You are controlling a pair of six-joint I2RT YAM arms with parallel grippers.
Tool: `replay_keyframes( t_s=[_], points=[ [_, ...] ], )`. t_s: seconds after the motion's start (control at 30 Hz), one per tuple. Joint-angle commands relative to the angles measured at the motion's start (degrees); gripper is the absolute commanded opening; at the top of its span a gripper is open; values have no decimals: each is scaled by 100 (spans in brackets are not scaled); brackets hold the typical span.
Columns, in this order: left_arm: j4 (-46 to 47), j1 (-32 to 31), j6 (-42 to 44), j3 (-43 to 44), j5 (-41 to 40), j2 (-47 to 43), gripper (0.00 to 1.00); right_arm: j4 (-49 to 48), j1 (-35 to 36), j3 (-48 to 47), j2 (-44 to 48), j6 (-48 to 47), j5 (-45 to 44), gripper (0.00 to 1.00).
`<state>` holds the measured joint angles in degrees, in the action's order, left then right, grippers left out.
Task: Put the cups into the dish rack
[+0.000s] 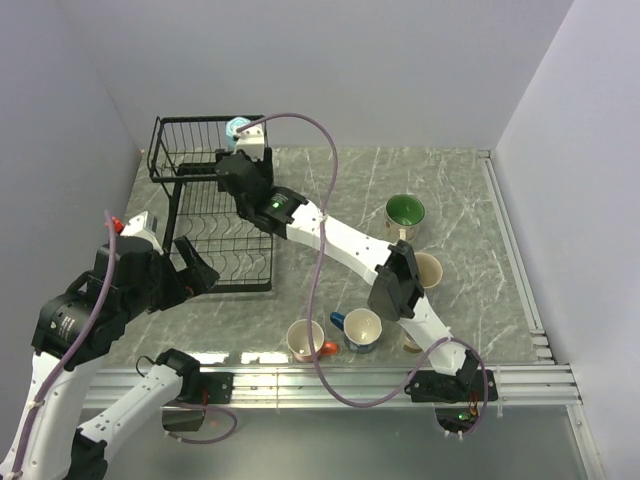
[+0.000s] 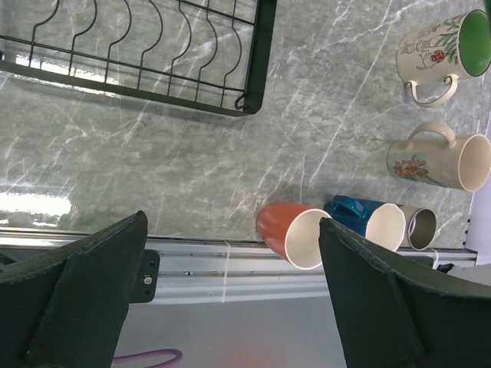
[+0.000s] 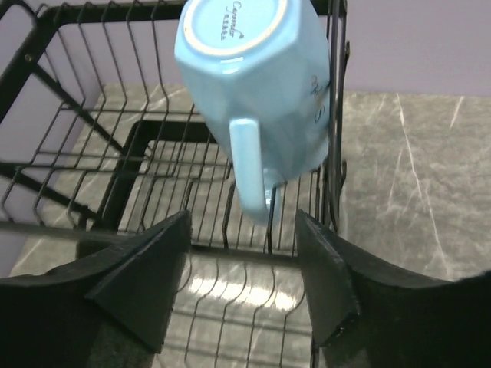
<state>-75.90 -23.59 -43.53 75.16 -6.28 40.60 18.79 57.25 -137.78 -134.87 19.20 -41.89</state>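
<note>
**One cup up, five to go**

One light blue mug sits at the right end of the dish rack, in its upper basket. My right gripper stands just short of it, fingers spread, neither one touching it. I judge the mug rests on the wires and leans on the basket's end wall, which would explain its tilt.

Its base faces my wrist camera and its mouth points down into the basket, so its long axis runs roughly across my line of reach. The handle hangs down toward the gap between my fingers.

My left gripper hovers wide open and empty over the table near its front edge, placed, I think, for the next pick. The orange-red mug stands nearest. Beyond it are the dark blue mug, a small metal cup, the flowered cream mug and the cream mug with a green inside.
</note>
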Motion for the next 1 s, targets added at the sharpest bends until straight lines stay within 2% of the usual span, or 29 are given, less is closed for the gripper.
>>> replay_keyframes(
  t_s=[0.0, 0.07, 0.2, 0.53, 0.73, 0.97],
  points=[
    [137, 4, 125, 26, -13, 18, 99, 916, -197, 566, 223, 66, -205, 79],
    [180, 4, 117, 17, -13, 18, 99, 960, -206, 681, 468, 119, -197, 91],
    [233, 4, 125, 34, -31, 36, 99, 890, -188, 1120, 926, 163, -241, 97],
    [356, 4, 46, 87, -22, 71, 99, 521, -188, 1499, 1648, 84, 391, 100],
    [444, 4, 99, 271, -57, 193, 99, 925, -171, 1358, 2218, 268, 14, 100],
    [971, 13, 239, 351, 320, 633, 99, 1108, -179, 2544, 4114, 242, -337, 100]
  ],
)
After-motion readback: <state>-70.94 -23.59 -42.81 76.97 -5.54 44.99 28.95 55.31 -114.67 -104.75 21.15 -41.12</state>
